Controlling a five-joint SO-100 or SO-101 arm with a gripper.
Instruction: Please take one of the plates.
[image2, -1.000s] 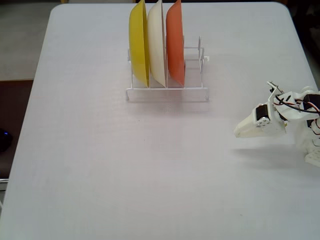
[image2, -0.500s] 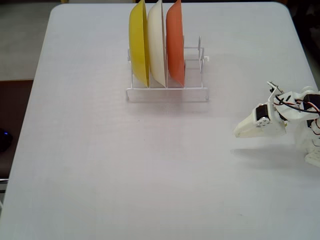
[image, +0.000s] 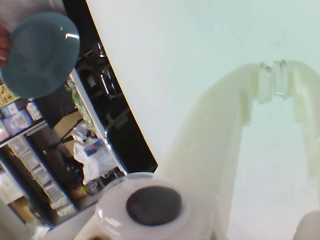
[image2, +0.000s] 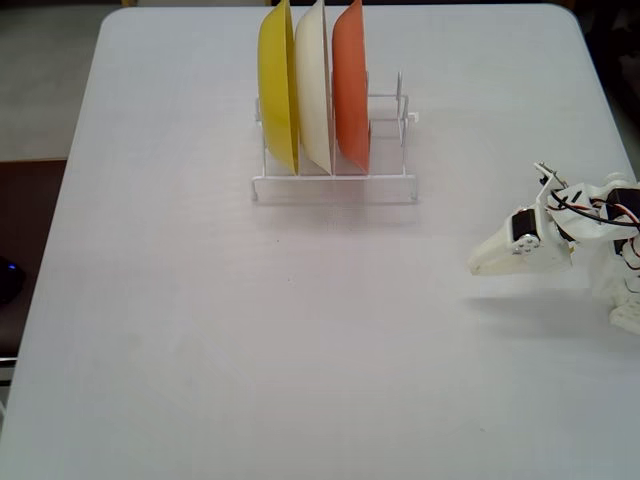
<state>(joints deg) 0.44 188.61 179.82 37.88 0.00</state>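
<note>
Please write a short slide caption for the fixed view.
Yellow, white and orange plates upright in a rack; gripper shut, empty.

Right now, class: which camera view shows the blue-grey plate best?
The wrist view. The blue-grey plate appears at its top left, its face towards the camera, a hand at its edge. The fixed view shows none of it, only three other plates in the rack.

A white table (image2: 300, 330) fills most of the fixed view, evenly lit. Grey floor (image2: 40, 80) shows at upper left. In the wrist view, cluttered shelving (image: 45, 170) occupies the lower left.
</note>
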